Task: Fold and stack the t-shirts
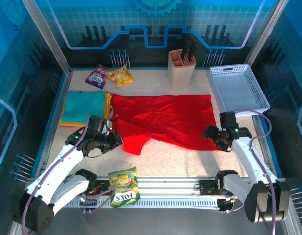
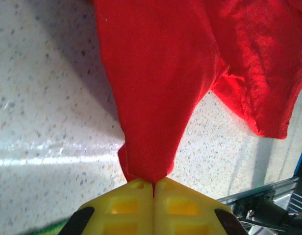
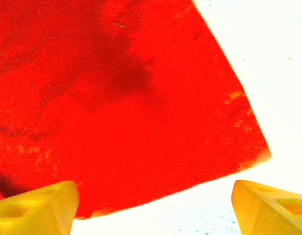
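A large bright red t-shirt (image 1: 165, 120) lies spread across the middle of the table. My left gripper (image 1: 113, 141) is shut on its near left corner, and a strip of red cloth (image 2: 156, 98) runs up from the closed yellow fingertips (image 2: 141, 188). My right gripper (image 1: 213, 136) stands open at the shirt's near right corner, whose hem (image 3: 180, 186) lies just beyond the two spread yellow fingertips (image 3: 38, 205). A folded teal t-shirt (image 1: 84, 106) rests on an orange-yellow one (image 1: 107, 105) at the left.
A white basket (image 1: 238, 88) stands at the back right, a beige holder (image 1: 182, 66) at the back centre. Snack packets (image 1: 109, 76) lie at the back left, and another packet (image 1: 124, 186) sits on the front rail. Bare tabletop (image 1: 180, 159) runs along the near side.
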`<action>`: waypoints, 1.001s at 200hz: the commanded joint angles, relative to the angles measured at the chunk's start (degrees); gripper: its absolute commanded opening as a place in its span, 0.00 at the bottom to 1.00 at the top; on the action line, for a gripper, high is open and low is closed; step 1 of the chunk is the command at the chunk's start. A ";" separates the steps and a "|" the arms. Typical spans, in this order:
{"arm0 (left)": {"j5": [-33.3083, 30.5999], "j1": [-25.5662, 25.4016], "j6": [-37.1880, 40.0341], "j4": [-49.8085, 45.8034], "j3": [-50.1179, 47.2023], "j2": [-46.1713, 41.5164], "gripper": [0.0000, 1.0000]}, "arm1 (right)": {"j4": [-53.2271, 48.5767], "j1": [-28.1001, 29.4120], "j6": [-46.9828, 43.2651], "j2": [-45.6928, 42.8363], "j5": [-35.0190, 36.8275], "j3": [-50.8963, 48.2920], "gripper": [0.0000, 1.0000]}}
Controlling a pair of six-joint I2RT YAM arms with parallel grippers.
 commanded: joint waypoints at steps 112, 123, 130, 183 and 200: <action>7.14 -0.90 -13.30 -24.49 -1.90 -16.22 0.00 | 4.56 -13.40 -2.10 5.45 -6.73 -8.06 0.58; 8.01 -0.96 -13.92 -23.80 -2.67 -16.37 0.00 | 5.30 -13.43 -2.10 6.44 -7.18 -8.19 0.56; 8.26 -0.99 -14.39 -23.48 -2.78 -16.61 0.00 | 5.70 -13.43 -1.94 6.98 -7.47 -8.28 0.55; 7.40 -0.99 -13.72 -21.91 -1.66 -15.21 0.00 | 8.72 -13.83 -1.80 10.02 -7.83 -8.62 0.47; 7.27 -0.94 -13.67 -21.47 -1.01 -14.64 0.00 | 8.63 -14.13 -2.52 11.00 -8.16 -8.94 0.46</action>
